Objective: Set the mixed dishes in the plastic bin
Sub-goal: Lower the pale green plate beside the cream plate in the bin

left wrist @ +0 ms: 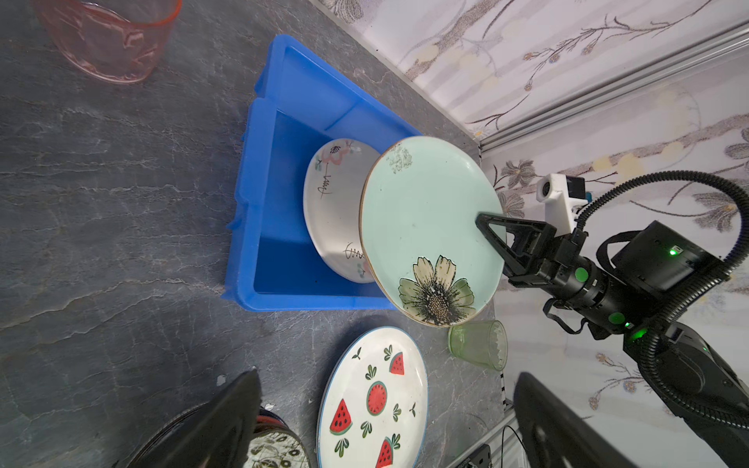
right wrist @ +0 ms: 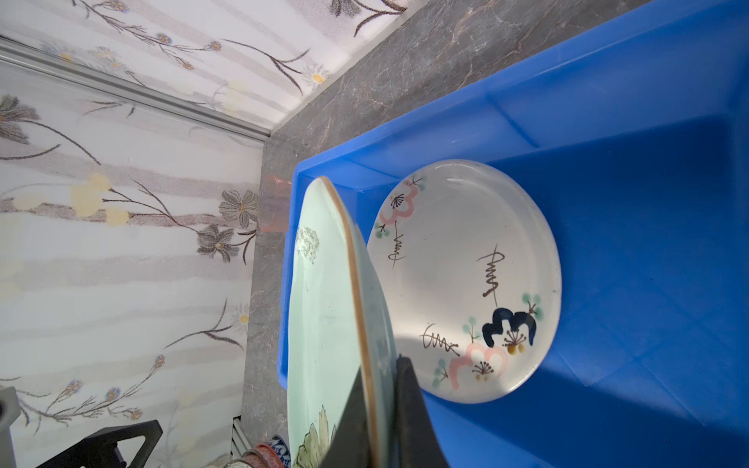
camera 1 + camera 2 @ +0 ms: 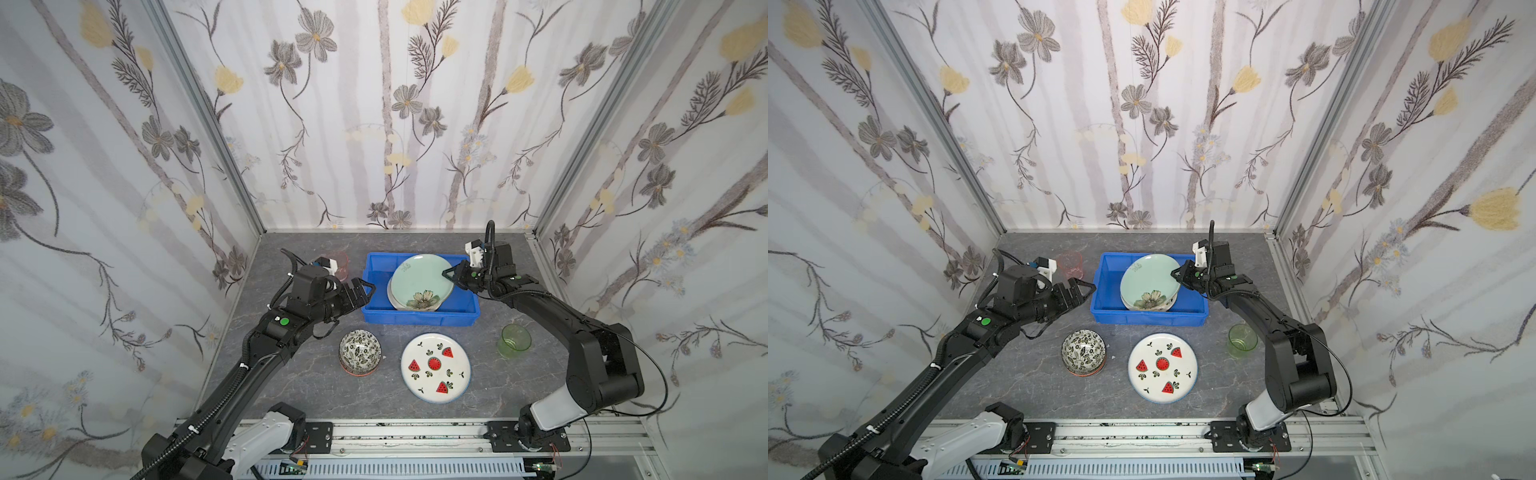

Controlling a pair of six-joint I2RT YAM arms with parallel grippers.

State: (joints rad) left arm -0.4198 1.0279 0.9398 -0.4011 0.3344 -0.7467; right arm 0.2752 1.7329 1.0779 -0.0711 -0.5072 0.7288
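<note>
The right claw [image 3: 448,275] pinched the tilted green plate [image 3: 419,278] by its rim over the blue bin [image 3: 415,316], while the left claw [image 3: 363,293] gaped empty; lowering it flat before release seemed next.

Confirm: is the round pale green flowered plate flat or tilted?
Tilted: pale green plate held by its rim in right gripper, over blue plastic bin.

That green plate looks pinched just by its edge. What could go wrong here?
The right gripper pinches only the rim of the tilted pale green plate, so it might slip and crack against the cream plate underneath. The open left gripper sits near the blue bin and could nudge it.
</note>
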